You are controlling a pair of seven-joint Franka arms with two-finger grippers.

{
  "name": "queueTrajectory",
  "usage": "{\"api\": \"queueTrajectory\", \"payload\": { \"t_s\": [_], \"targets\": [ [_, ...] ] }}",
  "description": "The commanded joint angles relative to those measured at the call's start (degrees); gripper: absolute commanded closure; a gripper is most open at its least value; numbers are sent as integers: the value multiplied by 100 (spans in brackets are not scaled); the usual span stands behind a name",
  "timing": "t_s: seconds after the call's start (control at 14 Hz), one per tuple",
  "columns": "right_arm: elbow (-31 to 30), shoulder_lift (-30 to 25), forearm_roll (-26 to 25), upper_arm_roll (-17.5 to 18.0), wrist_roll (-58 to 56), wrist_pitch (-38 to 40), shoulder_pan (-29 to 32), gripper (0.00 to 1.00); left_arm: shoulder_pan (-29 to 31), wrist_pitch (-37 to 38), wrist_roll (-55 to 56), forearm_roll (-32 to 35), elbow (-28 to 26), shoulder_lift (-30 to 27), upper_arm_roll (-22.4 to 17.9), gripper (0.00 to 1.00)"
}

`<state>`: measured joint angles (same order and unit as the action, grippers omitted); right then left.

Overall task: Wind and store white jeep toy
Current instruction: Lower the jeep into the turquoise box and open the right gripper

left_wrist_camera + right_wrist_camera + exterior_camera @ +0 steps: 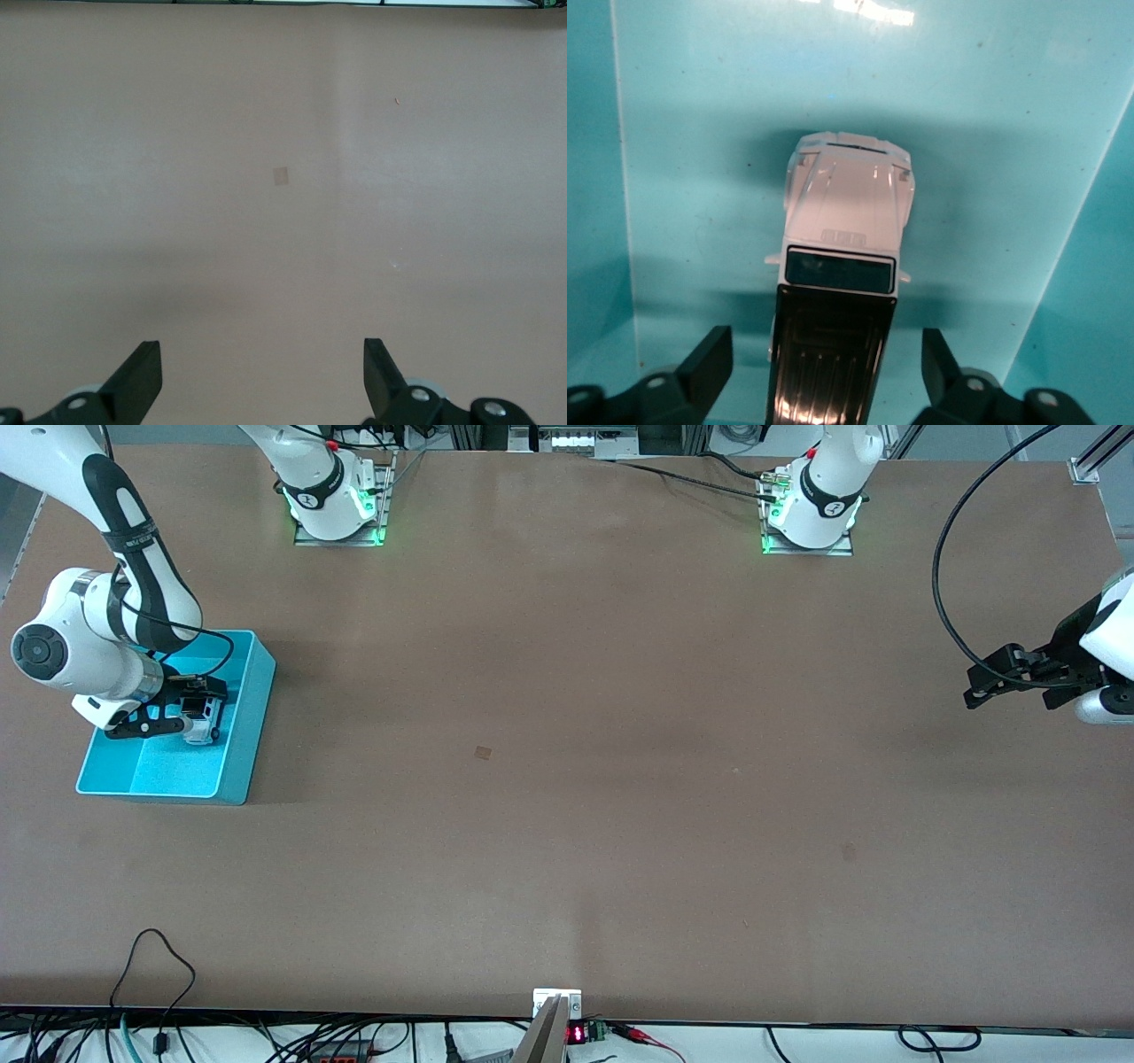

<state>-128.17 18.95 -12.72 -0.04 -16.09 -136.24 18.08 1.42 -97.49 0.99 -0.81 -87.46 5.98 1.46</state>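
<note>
Front view. My right gripper (197,722) hangs inside the cyan bin (252,717), which sits at the right arm's end of the table (567,779), close to that edge. The jeep (202,722) shows as a small pale shape under my fingers, within the bin's walls. I judge it is here because storing is the last step, and the bin is its destination. My left gripper (1005,682) hovers over the table's edge at the left arm's end, jaws spread, holding nothing; that arm waits, well apart from the work.

Left wrist view. Left fingertips (142,376) stand wide apart over bare tabletop. Nothing lies between them. This view confirms the empty grip, which the front view only suggests; it shows neither bin nor jeep.

Right wrist view. The jeep (842,292) rests on the bin floor (992,159), white hood pointing away from my wrist, black ribbed roof between my right fingertips (713,363). Both fingers stand clear of its sides with bin floor showing in the gaps: jaws spread, no pinch. I judge the jeep released and stored. Only this view settles that gap and the jeep's heading; the front view hides both beneath my hand. Whether the winding was done, no view tells.
</note>
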Motion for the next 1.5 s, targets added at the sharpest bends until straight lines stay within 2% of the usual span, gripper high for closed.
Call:
{"api": "queueTrajectory", "payload": {
  "t_s": [0.0,0.14,0.29,0.5,0.79,0.86,1.07,1.22,1.36,1.43],
  "targets": [
    [29,-268,-90,92,-8,27,55,0,-54,-33,16,-95,36,18,-58,0],
    [55,-541,-73,109,-8,184,37,0,-54,-33,7,-95,36,18,-58,0],
    [334,-752,-73,232,-8,630,20,0,-54,-33,7,-95,36,18,-58,0],
    [1537,-761,-29,364,-8,2088,-59,0,-54,-33,16,-95,36,18,-58,0],
    [2382,-1103,-11,443,-96,3136,-164,0,-54,-33,7,-95,36,18,-58,0],
    [2610,-1183,41,443,-114,3321,-234,0,-54,-33,16,-95,36,18,-58,0],
    [3393,-1201,726,426,17,4023,-410,0,-54,-24,16,-95,36,18,-58,0],
    [3780,-1192,718,408,664,4612,-612,0,-54,-24,7,-95,36,18,-58,0],
    [4053,-1219,710,347,958,4834,-779,0,-54,-16,7,-95,36,18,-58,0],
    [4115,-1288,744,138,924,4869,-919,0,-46,-16,7,-95,36,18,-58,0]
  ]
}}
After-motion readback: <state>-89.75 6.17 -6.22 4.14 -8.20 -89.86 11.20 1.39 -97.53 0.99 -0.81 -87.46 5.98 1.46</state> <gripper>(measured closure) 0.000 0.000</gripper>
